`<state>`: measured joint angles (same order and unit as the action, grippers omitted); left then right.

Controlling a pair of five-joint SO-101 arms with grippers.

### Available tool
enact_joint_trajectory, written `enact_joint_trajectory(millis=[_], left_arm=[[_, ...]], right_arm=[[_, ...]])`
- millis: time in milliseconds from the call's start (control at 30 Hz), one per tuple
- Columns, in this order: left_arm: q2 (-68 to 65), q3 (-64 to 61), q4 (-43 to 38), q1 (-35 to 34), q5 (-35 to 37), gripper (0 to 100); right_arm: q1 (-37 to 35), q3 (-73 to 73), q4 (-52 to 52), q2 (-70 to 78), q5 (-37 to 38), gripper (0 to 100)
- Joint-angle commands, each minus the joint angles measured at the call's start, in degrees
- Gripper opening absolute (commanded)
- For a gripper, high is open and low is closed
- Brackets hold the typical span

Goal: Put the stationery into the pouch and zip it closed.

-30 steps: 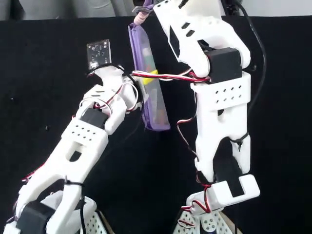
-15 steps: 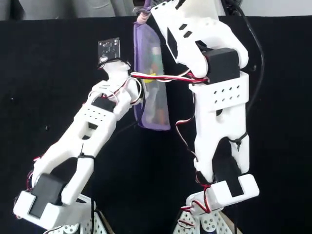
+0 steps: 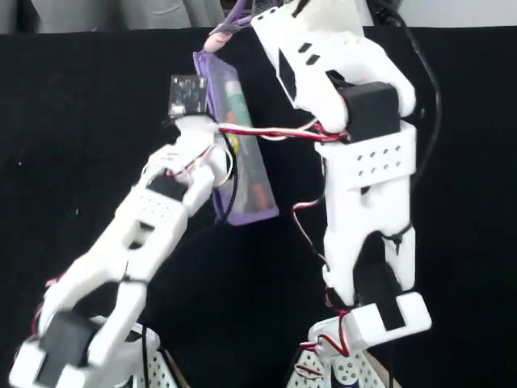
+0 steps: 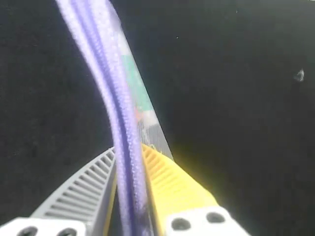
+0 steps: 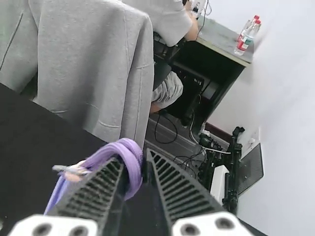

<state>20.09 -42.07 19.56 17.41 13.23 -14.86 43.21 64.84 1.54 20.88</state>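
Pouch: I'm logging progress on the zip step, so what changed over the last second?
The left arm shifted its wrist downward in the high view, closer to the pouch. The pouch twisted and tilted, its lower end swinging slightly left. The right arm stayed put, the right claw still clamped on the loop. The left claw is closed on the pouch's zip edge.

An office — a desk [image 5: 222, 42] bearing bottles [image 5: 246, 30], cables [image 5: 173, 132] beneath it.

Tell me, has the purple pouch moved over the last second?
Yes. The purple pouch has tilted more, its top end swinging left along the far edge of the black table.
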Motion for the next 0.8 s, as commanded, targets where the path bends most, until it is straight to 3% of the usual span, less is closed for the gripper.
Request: enact_joint_trajectory(millis=[0,167,533,767], left_arm=[[12.9,-6.4,-0.5,1.3,-5.2,3],[34.5,-18.3,0.4,0.0,-10.5,3],[82.8,-24.7,21.9,-2.5,-10.4,3],[82.2,-24.6,25.0,-2.6,-10.5,3]], right_arm=[[2.9,1.5,0.3,-4.5,0.0,1.2],[8.6,1.2,-2.5,-4.3,-0.1,1.2],[14.2,1.5,-5.2,-2.1,-0.4,1.2],[17.7,1.5,-11.3,3.5,-0.4,1.2]])
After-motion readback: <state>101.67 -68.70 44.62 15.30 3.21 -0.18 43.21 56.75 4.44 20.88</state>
